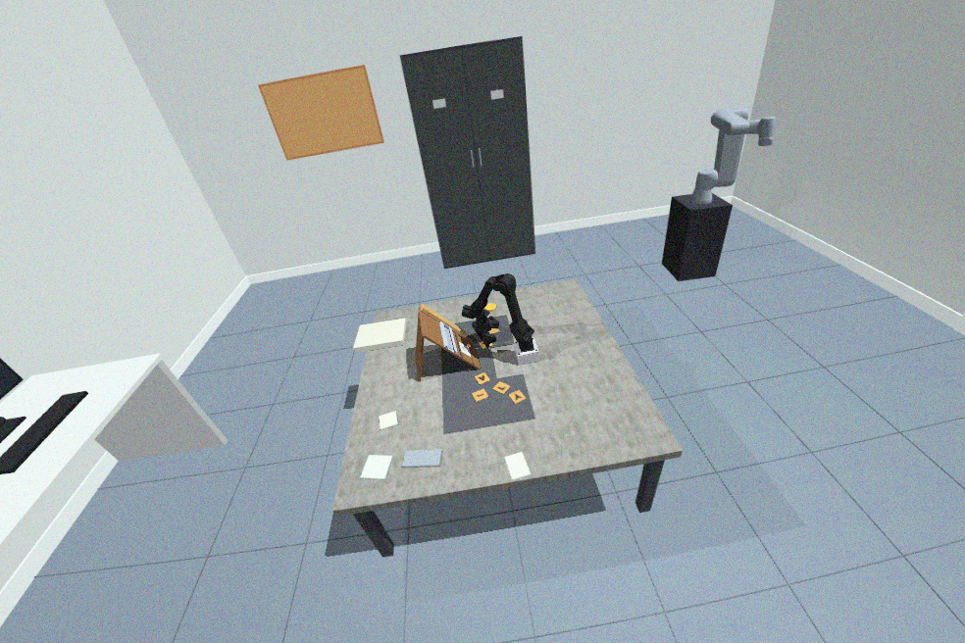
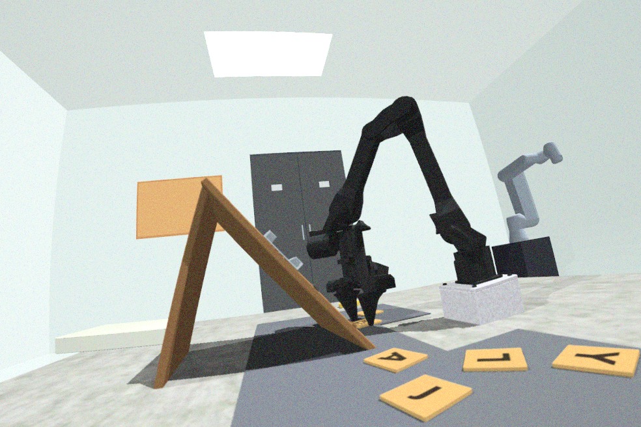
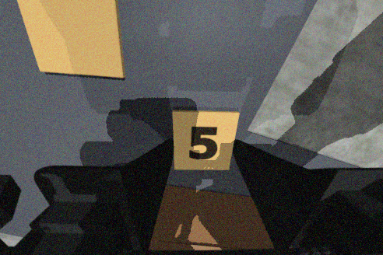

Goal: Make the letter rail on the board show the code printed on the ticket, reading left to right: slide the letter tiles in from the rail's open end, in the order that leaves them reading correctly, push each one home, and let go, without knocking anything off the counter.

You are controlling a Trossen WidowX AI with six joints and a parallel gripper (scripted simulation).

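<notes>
Tile "5" (image 1: 483, 345) (image 2: 365, 322) (image 3: 203, 141) lies flat on the table (image 1: 575, 378) (image 2: 558, 297) (image 3: 357, 97) mat, between the fingers of the tool (image 1: 489, 346) (image 2: 363, 322) (image 3: 203, 143).
The fingers stand at its three and nine o'clock sides, seeming to meet the edges; I cannot tell whether they have clenched it. To do this grip well, I'd say, square them up, squeeze evenly and lift straight, minding the sloping board (image 1: 436, 327) (image 2: 261, 248) (image 3: 237, 221) at six o'clock in the wrist view and the neighbouring tile (image 3: 89, 39) at eleven. Keeping the figure upright should ease its entry at the rail's open end. What the rail holds, and the ticket's code, I can't make out from here.
</notes>
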